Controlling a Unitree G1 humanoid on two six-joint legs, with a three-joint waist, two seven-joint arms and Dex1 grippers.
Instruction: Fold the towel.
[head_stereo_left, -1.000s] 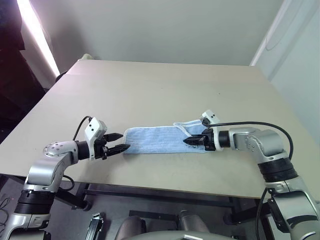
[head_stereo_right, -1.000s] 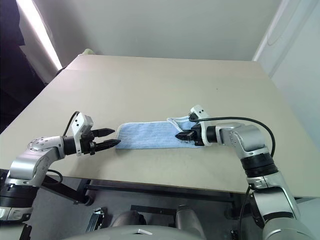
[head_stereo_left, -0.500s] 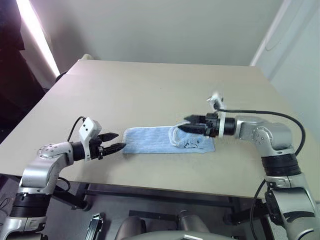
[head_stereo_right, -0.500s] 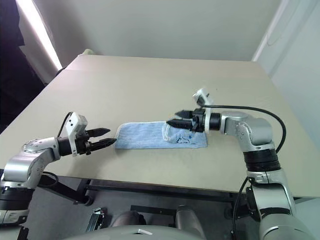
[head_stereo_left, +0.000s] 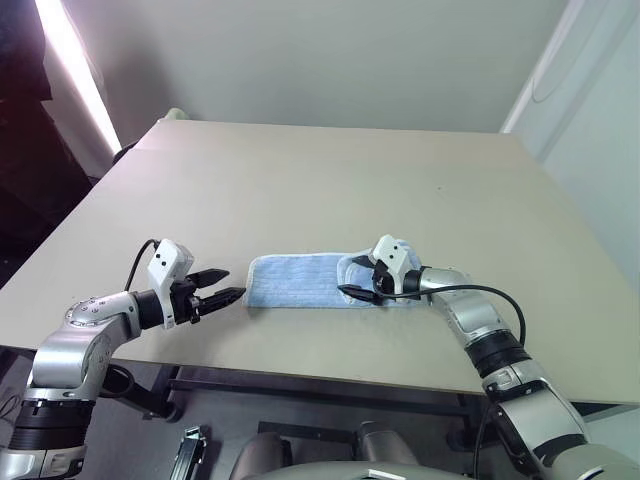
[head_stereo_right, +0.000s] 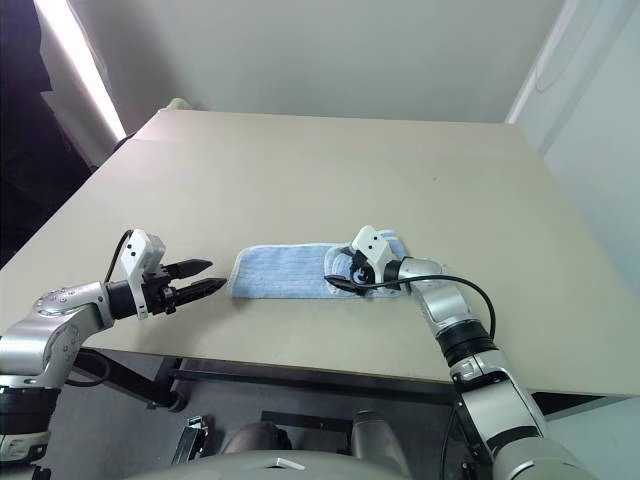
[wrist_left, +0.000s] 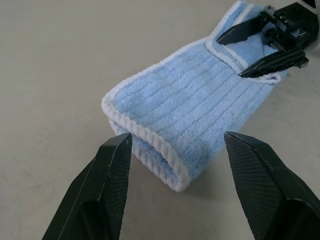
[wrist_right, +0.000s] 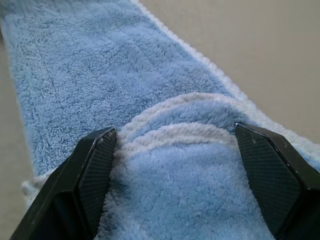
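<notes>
The right gripper has let go of the towel: a second ago its fingers were pinched on the towel's right end, half a second ago it had carried that end up and over toward the left, and now its fingers stand apart, low over the flap it has laid down. The right wrist view shows both open fingers straddling the curved white-edged lip of that flap, which rests on the layer beneath, nothing clamped. So the right-end fold looks placed, though the flap sits rumpled, with a raised rounded edge, not pressed flat. The towel lies as a long narrow light-blue strip on the table, near the front edge, roughly midway between the left and right edges, running left to right. The left gripper hovers just off the towel's left end, fingers apart and holding nothing; it has barely moved over the last second. In the left wrist view the doubled left end with its white stitched edging sits between the open fingertips, not touched. Judgement: the strip now has one short fold at the right end; the next move probably needs the flap smoothed or the left end picked up and brought over. Risk: the loose flap may spring back when the right gripper pulls away.
</notes>
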